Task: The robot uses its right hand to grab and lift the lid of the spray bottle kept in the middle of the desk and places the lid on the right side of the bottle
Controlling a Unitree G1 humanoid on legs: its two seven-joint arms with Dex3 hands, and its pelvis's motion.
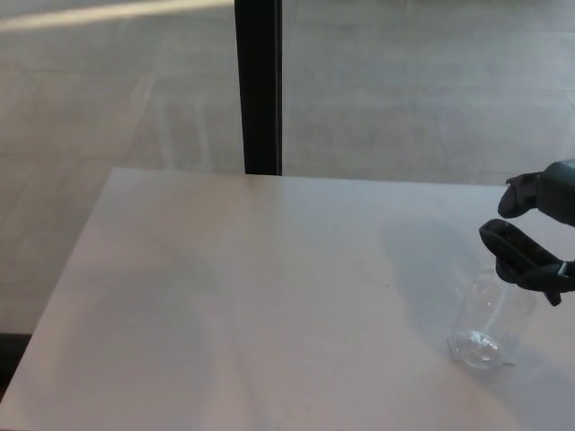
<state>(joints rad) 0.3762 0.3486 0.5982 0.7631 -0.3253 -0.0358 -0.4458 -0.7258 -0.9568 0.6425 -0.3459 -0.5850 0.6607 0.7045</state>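
One hand is all I have in view: my right hand (546, 202) comes in at the right edge, up beside the top of the spray bottle (492, 316). I see a dark finger curling in from the edge just above the lid (519, 259), but most of the hand is cut off by the frame, so I cannot tell whether it is spread, clenched or already touching the lid. The left hand does not show at all.

The bottle is clear and stands on the white desk (252, 296) toward the right of my picture, not at its centre, near the front edge. Its black lid, the trigger head with its nozzle pointing up and left, sits on the neck, so I judge the lift not yet done.

I read the hand's high position as an approach from above and behind, which suits gripping the head rather than the slippery clear body. The desk to the right of the bottle is mostly outside the frame, so I cannot see the spot where the lid should go.
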